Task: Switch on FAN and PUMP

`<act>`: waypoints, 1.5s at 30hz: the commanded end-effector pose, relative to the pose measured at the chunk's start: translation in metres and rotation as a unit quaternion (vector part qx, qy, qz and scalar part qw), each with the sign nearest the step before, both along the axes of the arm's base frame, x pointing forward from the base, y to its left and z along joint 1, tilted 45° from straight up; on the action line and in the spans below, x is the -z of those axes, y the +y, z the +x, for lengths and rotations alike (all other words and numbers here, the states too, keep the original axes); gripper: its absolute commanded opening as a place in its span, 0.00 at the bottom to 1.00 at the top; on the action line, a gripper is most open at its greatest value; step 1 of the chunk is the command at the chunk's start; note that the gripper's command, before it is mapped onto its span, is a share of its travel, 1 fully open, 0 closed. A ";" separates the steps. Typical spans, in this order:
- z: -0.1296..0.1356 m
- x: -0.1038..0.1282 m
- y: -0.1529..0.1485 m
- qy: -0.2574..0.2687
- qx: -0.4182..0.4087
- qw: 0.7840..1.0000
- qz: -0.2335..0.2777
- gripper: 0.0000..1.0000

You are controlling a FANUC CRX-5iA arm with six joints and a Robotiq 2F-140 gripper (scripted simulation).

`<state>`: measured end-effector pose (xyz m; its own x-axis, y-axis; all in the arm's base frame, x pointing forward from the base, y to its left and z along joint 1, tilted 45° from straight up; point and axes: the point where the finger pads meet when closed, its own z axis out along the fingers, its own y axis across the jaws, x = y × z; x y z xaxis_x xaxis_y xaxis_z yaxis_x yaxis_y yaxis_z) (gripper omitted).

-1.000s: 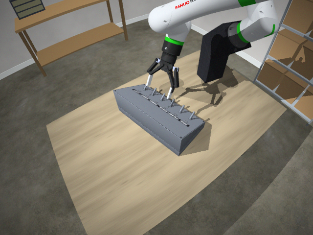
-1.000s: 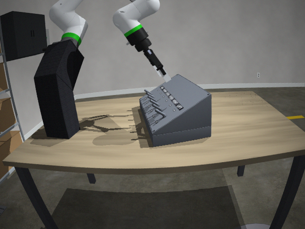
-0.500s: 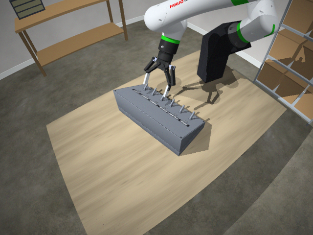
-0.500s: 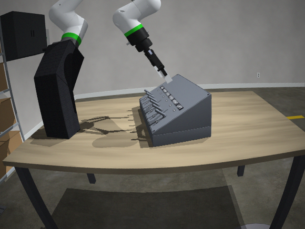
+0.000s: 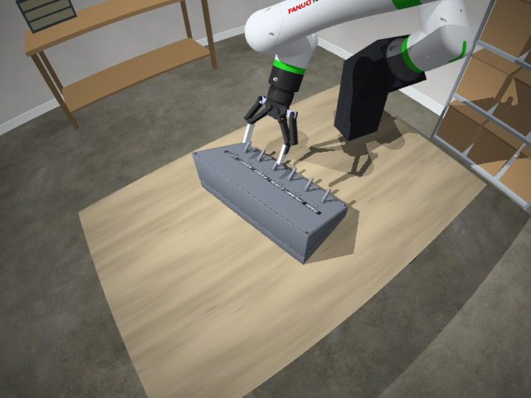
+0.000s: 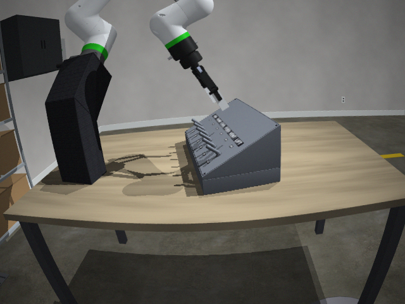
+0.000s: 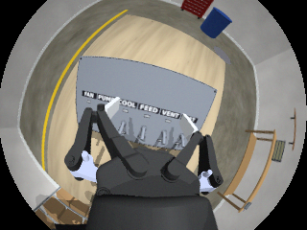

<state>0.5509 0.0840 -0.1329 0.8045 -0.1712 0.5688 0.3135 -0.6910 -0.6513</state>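
Note:
The grey console (image 5: 270, 201) stands on the wooden table, its sloped panel facing the arm's base. It also shows in the exterior view (image 6: 235, 147) and in the wrist view (image 7: 148, 96). A row of several toggle levers (image 5: 284, 169) sticks up along the panel, with a strip of labels (image 7: 137, 107) above them that can be read in the wrist view. In the wrist view FAN is the leftmost lever and PUMP the next, but I cannot tell which are on. My gripper (image 5: 263, 148) is open and empty. It hangs low over the far left end of the row, its fingertips straddling about three levers. It also shows in the exterior view (image 6: 222, 104).
The arm's black pedestal (image 5: 368, 94) stands on the table behind the console. A metal rack with cardboard boxes (image 5: 493, 94) is at the right, off the table. A wooden shelf unit (image 5: 115, 55) stands at the back left on the floor.

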 end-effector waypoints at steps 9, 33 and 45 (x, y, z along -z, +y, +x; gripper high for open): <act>0.000 0.000 0.000 0.000 0.000 1.000 0.000 1.00; 0.001 0.001 -0.001 0.000 0.000 1.000 0.000 1.00; 0.008 0.016 -0.017 0.000 0.000 1.000 0.000 1.00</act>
